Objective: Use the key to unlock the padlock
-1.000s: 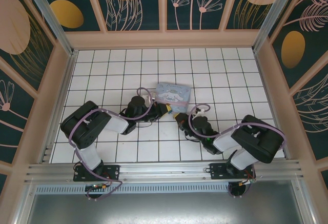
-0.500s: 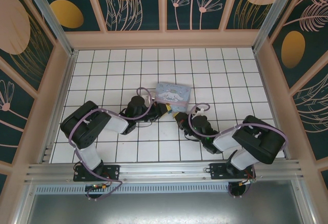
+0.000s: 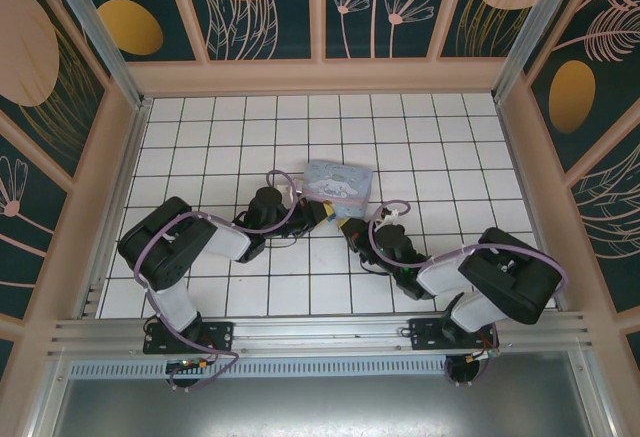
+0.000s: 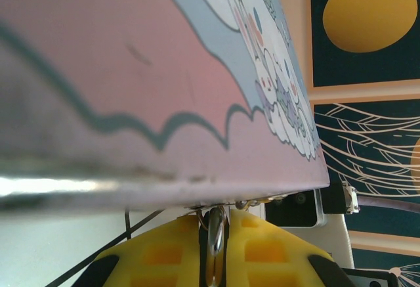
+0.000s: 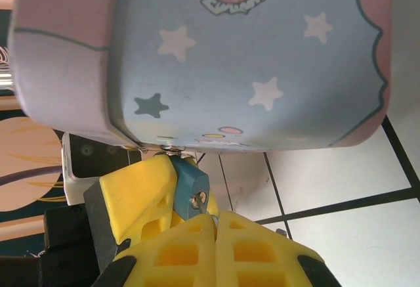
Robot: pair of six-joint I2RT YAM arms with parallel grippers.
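Padlock (image 5: pixel 188 183) is sitting just beside the near edge of the pastel tin (image 5: pixel 262 70), its teal body caught where the two arms are meeting, around the middle of the white tiled surface (image 3: pixel 200 147). In the left wrist view, the left pincer (image 4: pixel 214 251) is clamping its yellow fingers (image 4: pixel 157 254) together on the thin silver shackle (image 4: pixel 214 234), which is standing upright in the narrow seam between them, right under the tin's rim. In the right wrist view, the right pincer (image 5: pixel 215 226) is pressing its fingertips together directly against the lower corner of the padlock, at the keyhole (image 5: pixel 199 199). The key (image 5: pixel 210 215) is showing only as a small glint of metal between those tips and the keyhole, so how deep it is sitting cannot be told. From above, the two pincers are lying tip to tip just near of the tin, the left one on the left and the right one slightly nearer and to the right.
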